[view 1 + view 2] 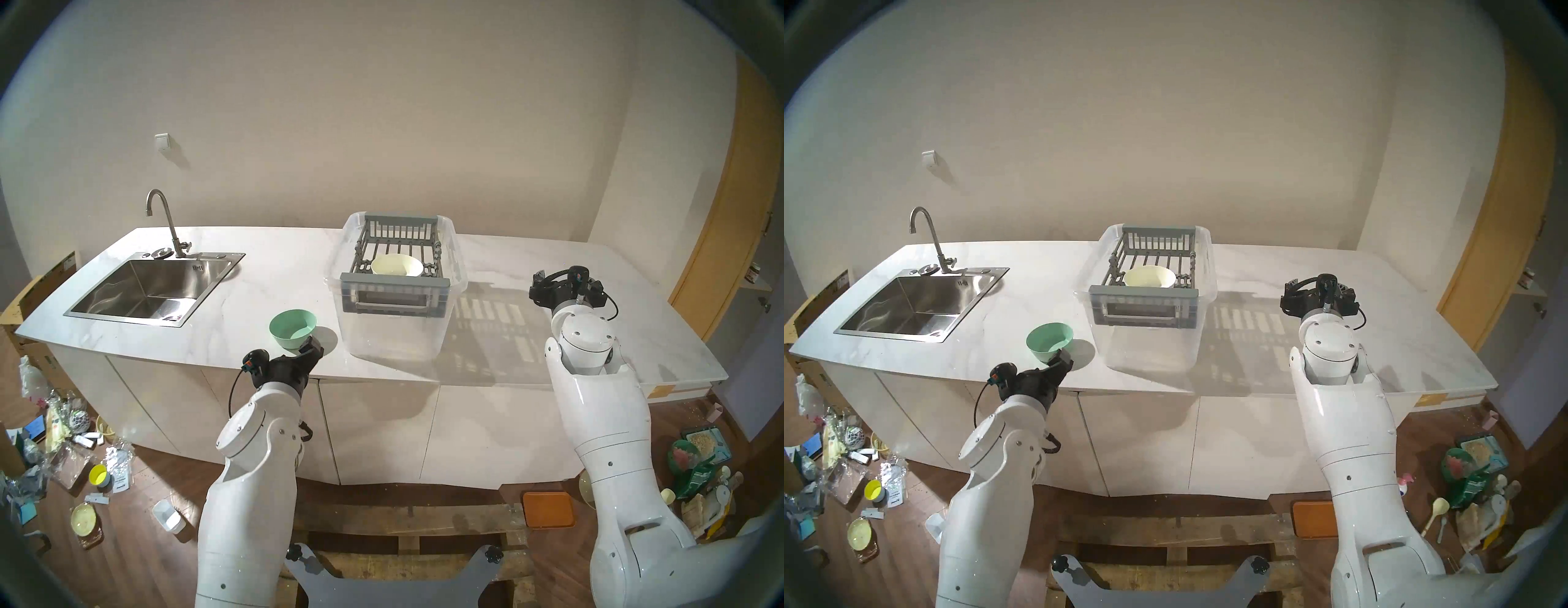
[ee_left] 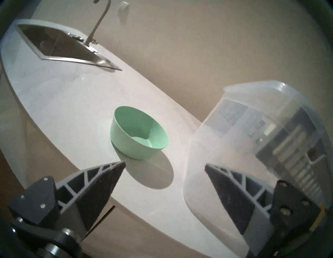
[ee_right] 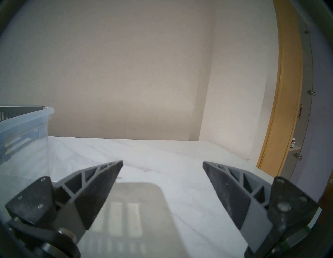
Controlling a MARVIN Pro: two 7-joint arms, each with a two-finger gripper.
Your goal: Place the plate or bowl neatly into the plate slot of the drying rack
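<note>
Left gripper (image 2: 164, 164): fingers spread wide, empty, at the counter's front edge, just short of the green bowl.
Green bowl (image 1: 292, 329): upright on the countertop (image 1: 237, 322), just left of the clear tub; not gripped.
Right gripper (image 3: 163, 164): fingers spread wide, empty, above bare countertop, well right of the tub.
Clear tub (image 1: 394, 335): stands mid-counter; carries the drying rack across its top.
Drying rack (image 1: 399, 282): grey, its ends resting on the tub rim.
Cream bowl (image 1: 396, 265): inside the rack at its near end, resting on the floor bars and tilted towards the robot.
Plate slot (image 1: 394, 246): gaps between floor bars behind the cream bowl lie free.
Sink (image 1: 148, 288): far left, faucet (image 1: 165, 220) behind it.
</note>
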